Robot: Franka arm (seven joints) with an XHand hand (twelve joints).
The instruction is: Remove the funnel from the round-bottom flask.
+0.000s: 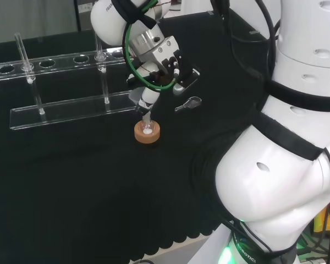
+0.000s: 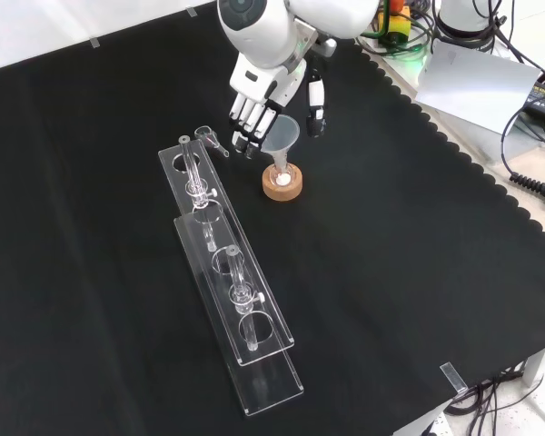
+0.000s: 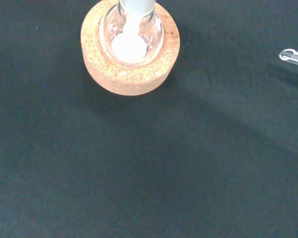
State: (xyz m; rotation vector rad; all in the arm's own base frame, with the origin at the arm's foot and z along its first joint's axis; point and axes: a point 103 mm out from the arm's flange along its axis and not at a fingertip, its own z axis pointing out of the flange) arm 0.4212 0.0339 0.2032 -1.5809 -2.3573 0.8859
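Reaching: hand (image 2: 271, 95) poised over the funnel (image 2: 283, 138), at the far middle of the worktop (image 2: 418, 272) in the front view.
Hand state: fingers (image 2: 247, 118) hanging nearly straight to the left of the funnel's cone, thumb (image 2: 315, 107) down on the right; cone between them, contact not clear, so likely open and not yet holding.
Funnel: clear, cone upward, stem down in the neck of the round-bottom flask (image 3: 132, 34); long axis roughly upright, perhaps leaning slightly.
Flask: seated in a cork ring (image 2: 282, 184); white material visible in the bulb in the wrist view.
Key relation: funnel directly below the palm and between fingers and thumb, stem pointing straight down into the neck; judged to call for closing on the cone, then a lift straight up along the stem's axis.
Risk, as a judgement: a sideways pull could catch the stem in the neck and tip the flask off the ring.
Nearby: clear tube rack (image 2: 227, 263) to the near left in the front view, apart from the ring; small clear piece (image 1: 188, 103) lying just right of the ring in the head view.
Progress: funnel not yet out.
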